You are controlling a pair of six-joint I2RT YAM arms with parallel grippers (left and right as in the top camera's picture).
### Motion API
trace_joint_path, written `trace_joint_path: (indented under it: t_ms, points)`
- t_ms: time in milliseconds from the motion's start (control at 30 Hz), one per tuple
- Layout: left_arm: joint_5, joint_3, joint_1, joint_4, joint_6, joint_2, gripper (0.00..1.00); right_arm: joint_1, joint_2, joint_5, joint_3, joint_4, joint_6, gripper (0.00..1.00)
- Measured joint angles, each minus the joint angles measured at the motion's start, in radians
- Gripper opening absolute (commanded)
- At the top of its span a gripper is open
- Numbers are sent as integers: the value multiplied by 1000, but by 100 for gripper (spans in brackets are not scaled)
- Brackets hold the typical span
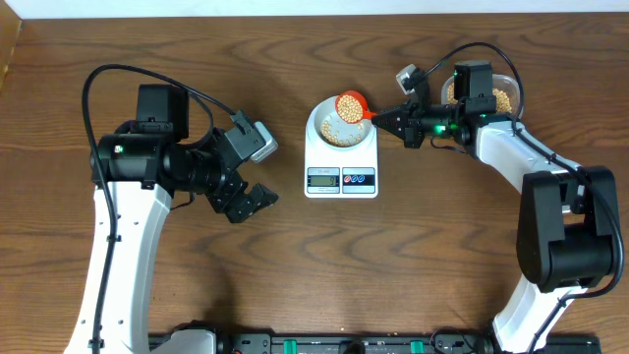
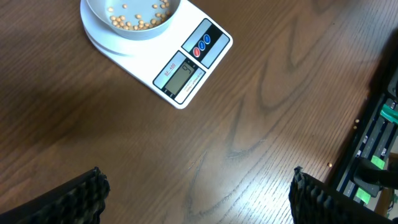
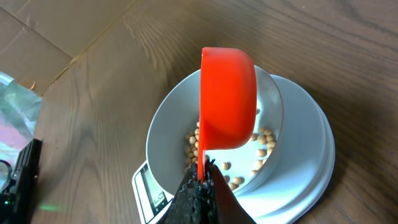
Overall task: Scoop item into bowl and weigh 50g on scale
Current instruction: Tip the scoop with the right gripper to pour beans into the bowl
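The white scale [image 1: 341,178] stands mid-table, and the pale bowl [image 1: 316,128] sits on it with a layer of tan beans [image 1: 339,134] inside. My right gripper [image 1: 393,120] is shut on the thin handle of an orange scoop [image 1: 351,104], which hangs over the bowl's far right rim. In the right wrist view the scoop [image 3: 227,99] is held open side up above the bowl [image 3: 152,146], with beans [image 3: 264,140] below it. My left gripper [image 1: 251,197] hovers open and empty over bare wood, left of the scale [image 2: 186,68]. The bowl [image 2: 124,32] shows at the top of that view.
A clear tub of beans [image 1: 499,98] sits at the back right, partly under the right arm. A black rail [image 1: 344,344] runs along the front edge. A stray bean [image 2: 329,165] lies near the rail [image 2: 379,155]. Cardboard [image 3: 37,31] lies beyond the table.
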Motion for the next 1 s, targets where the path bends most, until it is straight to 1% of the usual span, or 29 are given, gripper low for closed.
trace_joint_path:
  t_ms: [233,367,500,1000]
  points:
    - [0,0,0,0,0,0,95,6,-2,37,0,-5,-14,1]
    - [0,0,0,0,0,0,95,8,-32,47,0,-19,-22,1]
    - [0,0,0,0,0,0,95,10,-66,103,0,-50,-54,1]
    - [0,0,0,0,0,0,95,52,-68,197,0,-59,-101,1]
